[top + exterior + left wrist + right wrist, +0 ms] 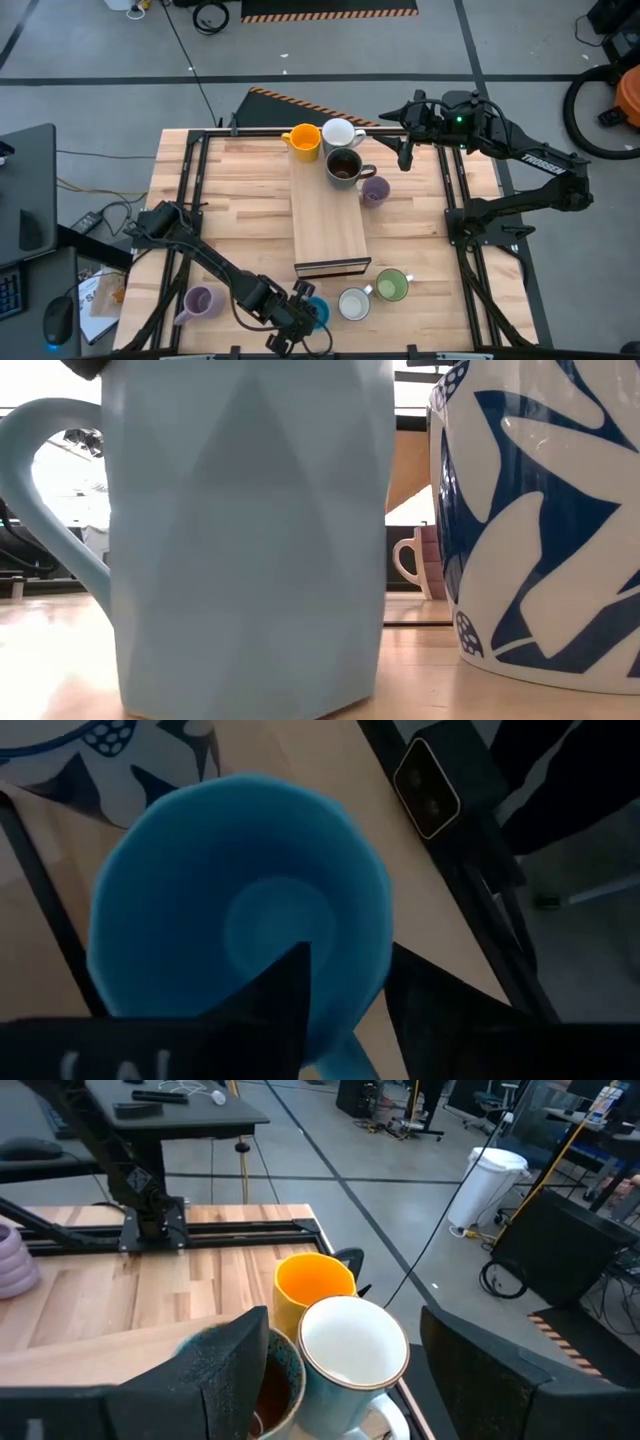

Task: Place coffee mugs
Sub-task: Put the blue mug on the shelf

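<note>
Two grippers. Left gripper (303,312): one finger inside the blue mug (317,312), one outside, straddling its rim at the table's near edge, clamp unclear. Right gripper (404,152): parted, idle beside the white mug (340,133). Risk: a loose pinch could tip the blue mug against its patterned neighbour (354,303).

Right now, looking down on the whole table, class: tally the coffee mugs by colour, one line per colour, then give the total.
Orange mug: 1
White mugs: 2
Dark grey mug: 1
Lavender mugs: 2
Green mug: 1
Blue mug: 1
Total: 8
</note>
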Available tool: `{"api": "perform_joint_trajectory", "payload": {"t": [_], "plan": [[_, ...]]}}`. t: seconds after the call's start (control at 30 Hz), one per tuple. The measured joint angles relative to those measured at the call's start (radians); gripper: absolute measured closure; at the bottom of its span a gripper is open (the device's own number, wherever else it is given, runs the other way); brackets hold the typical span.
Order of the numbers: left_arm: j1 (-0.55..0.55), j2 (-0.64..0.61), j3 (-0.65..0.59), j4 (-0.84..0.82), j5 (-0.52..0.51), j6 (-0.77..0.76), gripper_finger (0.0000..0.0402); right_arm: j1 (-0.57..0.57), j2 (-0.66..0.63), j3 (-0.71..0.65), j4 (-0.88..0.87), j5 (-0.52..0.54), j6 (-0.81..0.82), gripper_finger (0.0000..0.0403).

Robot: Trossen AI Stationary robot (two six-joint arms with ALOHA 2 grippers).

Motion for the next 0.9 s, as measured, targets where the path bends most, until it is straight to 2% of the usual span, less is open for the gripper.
{"api": "perform_joint_trajectory", "payload": {"t": [0.4, 0.57, 0.9], "plan": [[0.001, 0.0, -0.001, 0.001, 0.02, -0.055, 0.037, 0.0, 0.0, 0.0, 0.0, -0.001, 0.026, 0.0135], [0.001, -0.003, -0.001, 0.0, 0.026, -0.072, 0.0372, 0.0, 0.0, 0.0, 0.0, -0.002, 0.025, 0.0135], [-0.005, -0.105, -0.004, -0.087, 0.15, -0.23, 0.0374, 0.0, 0.0, 0.0, 0.002, -0.002, 0.018, 0.0135]]}}
